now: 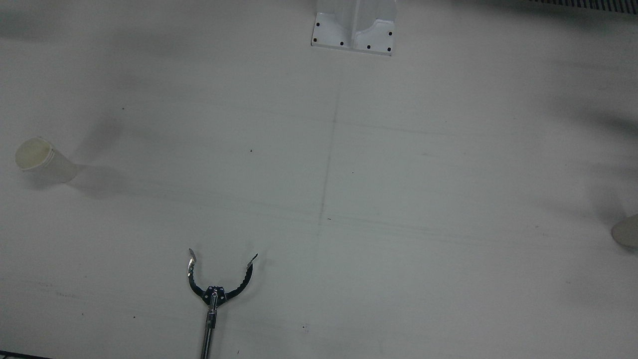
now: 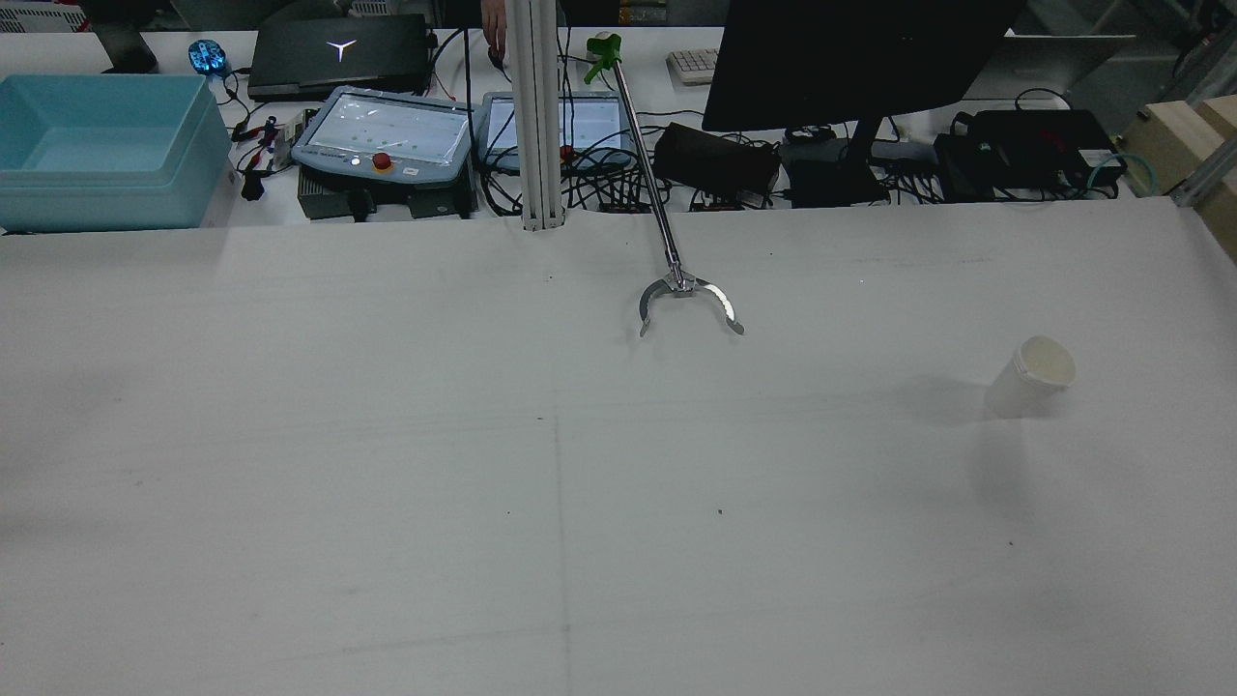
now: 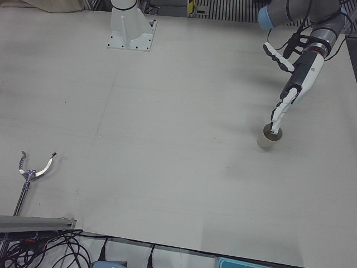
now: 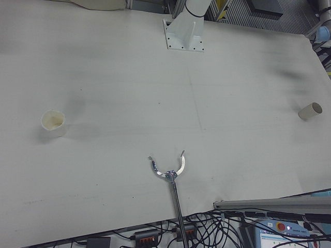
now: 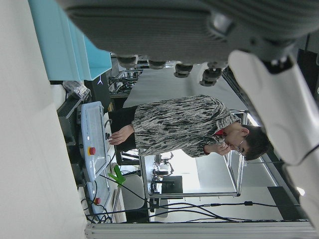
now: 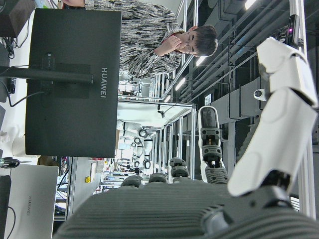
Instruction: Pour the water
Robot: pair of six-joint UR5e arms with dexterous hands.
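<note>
A paper cup (image 3: 270, 137) stands upright on the table before my left arm; it also shows in the right-front view (image 4: 310, 110) and at the front view's right edge (image 1: 627, 232). My left hand (image 3: 294, 78) hangs over it, open, fingers stretched nearly level, well above the cup's rim. A second paper cup (image 2: 1030, 376) stands on my right side, also in the front view (image 1: 44, 159) and the right-front view (image 4: 53, 123). My right hand (image 6: 209, 199) shows only in its own view, fingers spread, holding nothing. Whether either cup holds water is hidden.
A long metal reach-grabber (image 2: 688, 300) with open claws lies near the table's far edge, also in the front view (image 1: 219, 279). An arm pedestal (image 1: 355, 27) stands mid-table on the robot's side. A blue bin (image 2: 101, 145), pendants and a monitor sit beyond the table.
</note>
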